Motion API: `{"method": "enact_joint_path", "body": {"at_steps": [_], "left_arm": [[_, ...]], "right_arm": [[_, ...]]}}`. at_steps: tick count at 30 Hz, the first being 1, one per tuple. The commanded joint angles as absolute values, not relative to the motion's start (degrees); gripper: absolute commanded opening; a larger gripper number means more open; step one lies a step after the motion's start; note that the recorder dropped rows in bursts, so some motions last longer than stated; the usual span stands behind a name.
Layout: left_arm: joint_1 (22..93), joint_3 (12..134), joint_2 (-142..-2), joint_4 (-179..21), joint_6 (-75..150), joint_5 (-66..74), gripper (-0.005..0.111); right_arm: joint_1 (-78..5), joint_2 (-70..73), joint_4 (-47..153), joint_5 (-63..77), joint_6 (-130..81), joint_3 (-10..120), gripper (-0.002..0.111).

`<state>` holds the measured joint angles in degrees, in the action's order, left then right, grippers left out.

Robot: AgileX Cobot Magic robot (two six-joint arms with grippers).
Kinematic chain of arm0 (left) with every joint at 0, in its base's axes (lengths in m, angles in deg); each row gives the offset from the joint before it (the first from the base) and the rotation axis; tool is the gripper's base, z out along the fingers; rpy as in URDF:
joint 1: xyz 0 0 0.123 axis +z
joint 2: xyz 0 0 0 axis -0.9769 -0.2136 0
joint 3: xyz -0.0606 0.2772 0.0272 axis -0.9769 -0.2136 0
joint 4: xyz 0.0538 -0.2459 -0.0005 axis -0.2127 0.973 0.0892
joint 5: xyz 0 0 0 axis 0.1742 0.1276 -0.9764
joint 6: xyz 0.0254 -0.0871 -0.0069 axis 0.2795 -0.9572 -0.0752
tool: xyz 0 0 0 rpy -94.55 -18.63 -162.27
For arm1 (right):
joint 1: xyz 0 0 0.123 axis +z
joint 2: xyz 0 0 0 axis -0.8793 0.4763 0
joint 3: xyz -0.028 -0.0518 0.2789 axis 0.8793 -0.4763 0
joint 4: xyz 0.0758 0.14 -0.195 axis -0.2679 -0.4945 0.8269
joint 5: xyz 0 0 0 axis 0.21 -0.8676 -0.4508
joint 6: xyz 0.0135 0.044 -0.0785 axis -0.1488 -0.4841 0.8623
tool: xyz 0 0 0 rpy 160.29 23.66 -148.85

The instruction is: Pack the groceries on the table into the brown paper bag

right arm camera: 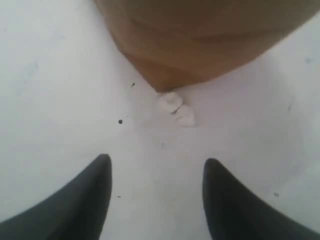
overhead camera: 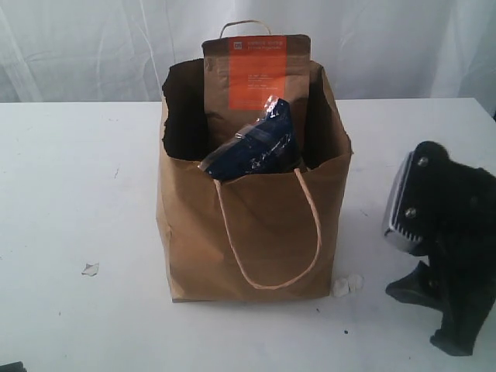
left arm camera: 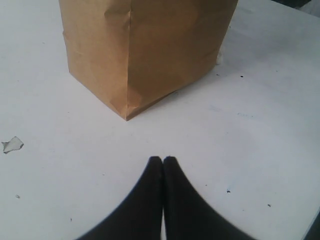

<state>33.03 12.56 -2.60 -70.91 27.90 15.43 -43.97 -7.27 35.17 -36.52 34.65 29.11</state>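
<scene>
Two groceries poke out of the top of the brown paper bag (overhead camera: 256, 240). One is the brown pouch with orange label (overhead camera: 256, 74), standing up tall at the back of the bag. The label has a small white square and some lines of writing, but they are too small and fuzzy to read. The other is the long dark-blue noodle packet (overhead camera: 260, 147). It leans in front of the pouch with its shiny clear end up, and I can't read any words on it.

The bag stands open on the white table (overhead camera: 70, 178). One loop handle (overhead camera: 271, 287) hangs down the bag's front, and a second handle (overhead camera: 246, 25) peeks up behind the pouch. A little white scrap (overhead camera: 347, 285) lies just beside the bag's bottom corner. Another scrap (overhead camera: 91, 269) lies near the bag on its other side.

The left gripper (left arm camera: 163, 161) has its two black fingers pressed together with nothing between them, well above the table in front of a corner of the bag. The right gripper (right arm camera: 156, 167) has its fingers apart and holds nothing. It points at the bag's corner and the scrap there. The black right arm (overhead camera: 453, 248) sits beside the bag
</scene>
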Motion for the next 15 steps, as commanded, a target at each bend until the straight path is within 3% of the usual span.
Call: {"method": "enact_joint_path", "body": {"at_steps": [1, 15], "left_arm": [[33.02, 12.41, -2.3, -70.52, 27.89, 15.71, 0.0], [33.02, 12.41, -2.3, -70.52, 27.89, 15.71, 0.0]], "right_arm": [[-45.05, 0.11, 31.05, -35.14, 55.1, 28.69, 0.052], [-45.05, 17.78, 30.86, -22.18, 63.82, 28.69, 0.052]]}}
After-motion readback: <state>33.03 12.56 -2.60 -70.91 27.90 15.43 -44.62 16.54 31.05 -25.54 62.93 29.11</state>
